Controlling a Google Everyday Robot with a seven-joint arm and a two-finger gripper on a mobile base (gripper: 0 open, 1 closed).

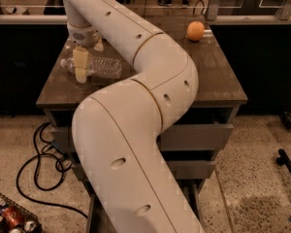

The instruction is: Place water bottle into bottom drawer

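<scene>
The water bottle [103,67] is clear and ribbed and lies on its side on the grey cabinet's top [218,76], near the left edge, about midway front to back, cap to the left. My gripper [88,56] hangs straight down over the bottle's cap end. One cream finger [81,65] is in front of the bottle and the other is behind it, so the gripper is open around the bottle. The bottle rests on the top. My thick white arm hides most of the cabinet front. Only an edge of the bottom drawer [90,211] shows beside the arm.
An orange [195,30] sits at the back right of the cabinet top. Grey drawer fronts [199,137] show right of the arm. Black cables [36,166] and a wire basket with a red can [9,218] lie on the floor at left. A black leg [288,165] is at right.
</scene>
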